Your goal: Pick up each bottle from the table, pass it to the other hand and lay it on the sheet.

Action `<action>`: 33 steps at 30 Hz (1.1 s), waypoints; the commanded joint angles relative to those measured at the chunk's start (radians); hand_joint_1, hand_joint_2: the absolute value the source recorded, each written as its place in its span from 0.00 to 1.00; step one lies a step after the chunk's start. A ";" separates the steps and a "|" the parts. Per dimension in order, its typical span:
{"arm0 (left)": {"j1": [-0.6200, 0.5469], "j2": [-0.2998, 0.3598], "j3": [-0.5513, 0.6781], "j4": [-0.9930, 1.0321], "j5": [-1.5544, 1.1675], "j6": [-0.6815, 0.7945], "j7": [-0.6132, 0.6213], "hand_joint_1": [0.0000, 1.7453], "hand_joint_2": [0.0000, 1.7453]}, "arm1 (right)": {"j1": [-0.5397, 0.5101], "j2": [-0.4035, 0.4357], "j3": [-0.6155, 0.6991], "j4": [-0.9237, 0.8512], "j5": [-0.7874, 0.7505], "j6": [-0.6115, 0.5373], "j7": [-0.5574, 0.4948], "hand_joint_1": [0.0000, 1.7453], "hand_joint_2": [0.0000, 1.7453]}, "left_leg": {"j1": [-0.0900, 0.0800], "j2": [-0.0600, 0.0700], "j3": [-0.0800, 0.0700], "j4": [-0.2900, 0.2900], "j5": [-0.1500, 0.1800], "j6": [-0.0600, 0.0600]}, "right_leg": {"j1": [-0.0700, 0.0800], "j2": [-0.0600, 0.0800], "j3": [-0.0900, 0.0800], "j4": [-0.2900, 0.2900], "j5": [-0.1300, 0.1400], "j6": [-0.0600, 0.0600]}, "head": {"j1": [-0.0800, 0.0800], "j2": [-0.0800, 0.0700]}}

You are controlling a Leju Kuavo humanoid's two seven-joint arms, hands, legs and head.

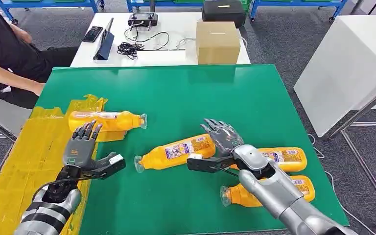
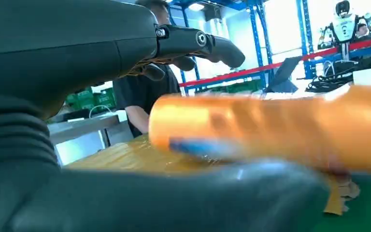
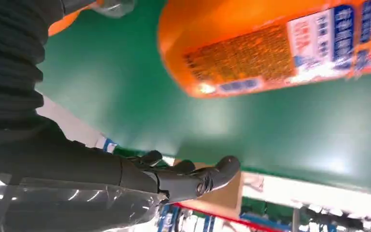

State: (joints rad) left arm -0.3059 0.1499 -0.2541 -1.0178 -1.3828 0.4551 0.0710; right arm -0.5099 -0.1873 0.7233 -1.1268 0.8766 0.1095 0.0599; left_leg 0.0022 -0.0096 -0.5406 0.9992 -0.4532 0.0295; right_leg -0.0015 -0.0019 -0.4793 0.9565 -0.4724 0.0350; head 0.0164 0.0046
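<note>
Orange bottles lie on the green table (image 1: 186,93). One bottle (image 1: 105,120) rests on the yellow sheet (image 1: 34,156) at the left; its blurred body (image 2: 280,125) is close before my left hand. My left hand (image 1: 83,149) hovers just in front of it, fingers spread, holding nothing. A second bottle (image 1: 176,152) lies in the table's middle, its labelled base (image 3: 270,48) near my right hand. My right hand (image 1: 223,142) is open beside that bottle's base, fingers apart. Two more bottles (image 1: 289,157) (image 1: 245,195) lie at the right, partly hidden by my right arm.
A cardboard box (image 1: 217,41) stands on the white table behind, with cables (image 1: 137,44), a controller (image 1: 143,19) and a phone (image 1: 93,34). A seated person (image 1: 10,54) is at the left rear. A white cabinet (image 1: 347,68) stands to the right.
</note>
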 commanded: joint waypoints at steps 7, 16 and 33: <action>-0.056 0.013 -0.047 0.072 0.009 -0.006 -0.001 0.00 0.00 | -0.082 0.033 0.074 0.154 -0.006 0.008 -0.008 0.00 1.00 | 0.001 0.002 -0.003 0.001 0.001 -0.001 | 0.001 0.002 -0.003 0.001 0.001 0.000 | 0.000 0.000; 0.030 -0.026 -0.014 -0.100 0.132 0.083 -0.061 0.00 0.00 | -0.117 0.105 0.089 0.300 -0.018 -0.015 -0.028 0.00 1.00 | 0.001 0.004 -0.003 0.000 0.001 -0.002 | 0.001 0.003 -0.004 0.001 0.002 -0.001 | 0.000 0.000; 0.154 -0.046 -0.030 -0.373 0.298 0.136 -0.175 0.00 0.00 | -0.138 0.224 0.088 0.576 -0.007 -0.063 -0.069 0.00 1.00 | 0.001 0.002 -0.002 0.000 0.001 -0.001 | 0.001 0.001 -0.002 0.000 0.001 0.000 | 0.000 0.000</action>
State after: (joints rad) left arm -0.1577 0.1175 -0.2667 -1.3265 -1.1292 0.6062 -0.0885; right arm -0.5968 -0.0248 0.7862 -0.7514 0.8618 0.0465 0.0072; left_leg 0.0022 -0.0090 -0.5408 0.9991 -0.4532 0.0294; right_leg -0.0016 -0.0017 -0.4803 0.9571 -0.4724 0.0350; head 0.0168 0.0046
